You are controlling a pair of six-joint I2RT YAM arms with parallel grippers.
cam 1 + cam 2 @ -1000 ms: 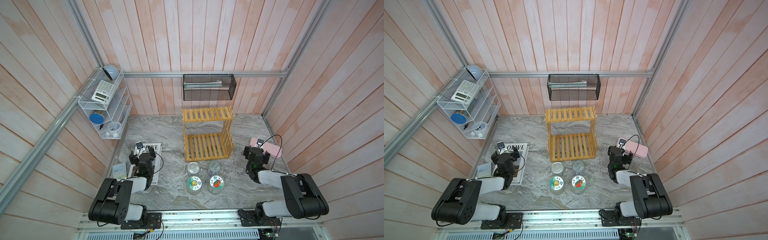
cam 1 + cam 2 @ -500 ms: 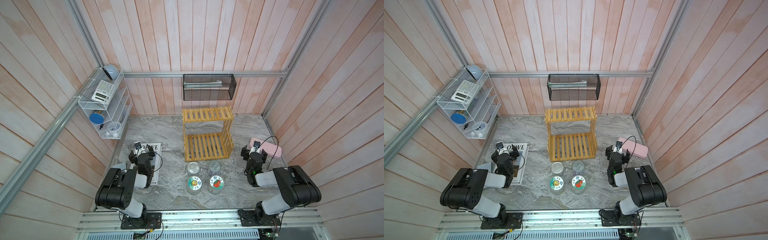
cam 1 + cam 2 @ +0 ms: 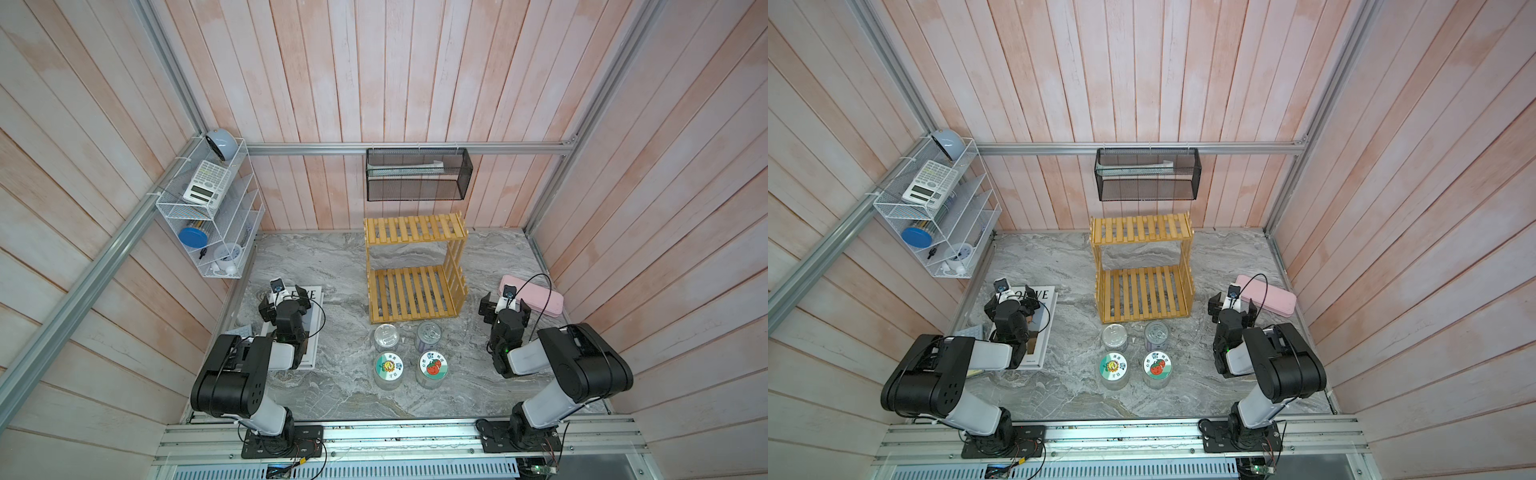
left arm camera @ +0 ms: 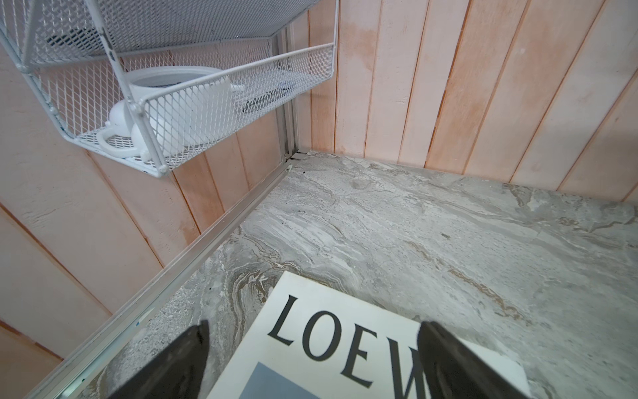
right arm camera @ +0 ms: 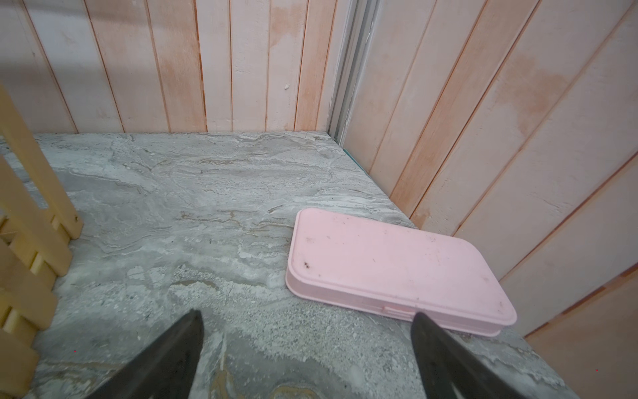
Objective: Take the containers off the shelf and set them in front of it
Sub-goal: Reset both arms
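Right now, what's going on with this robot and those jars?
The robot's job is clearing containers off the yellow wooden shelf, and that looks done: both tiers are bare. Two clear jars stand on the table just in front of it, with two glass jars in a row nearer the robot. Nothing is being held. The left hand is open above a magazine, and the right hand is open near a pink case.
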